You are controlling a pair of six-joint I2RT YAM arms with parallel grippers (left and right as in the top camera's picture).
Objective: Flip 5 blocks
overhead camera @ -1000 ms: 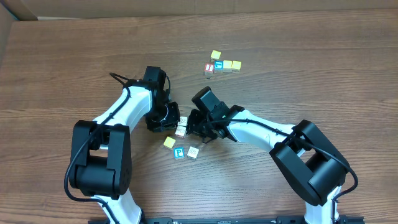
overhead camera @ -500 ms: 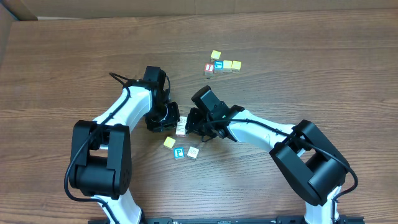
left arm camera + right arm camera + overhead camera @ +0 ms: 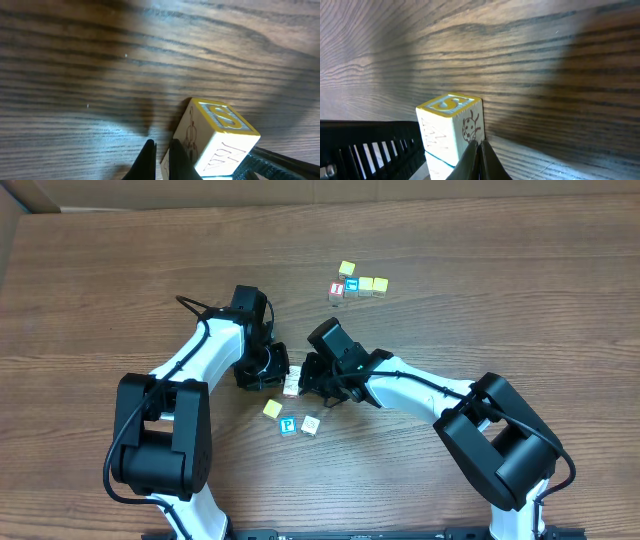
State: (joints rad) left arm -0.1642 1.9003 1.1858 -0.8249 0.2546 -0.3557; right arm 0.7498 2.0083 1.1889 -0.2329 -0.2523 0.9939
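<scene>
Left gripper (image 3: 161,151): jaws closed together, gripping nothing. Right gripper (image 3: 480,156): same. Two white blocks in a row, flat on the tabletop (image 3: 480,240), between both, touching each. Yellow block (image 3: 271,409), P block (image 3: 287,425) and cream block (image 3: 310,423) lie near.

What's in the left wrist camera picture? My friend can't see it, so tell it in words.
A cream wooden block, with a yellow-framed S on one side and a drawing on another, shows against the wood-grain table. The left gripper, pinched shut, pokes up from the bottom edge beside it.
</scene>
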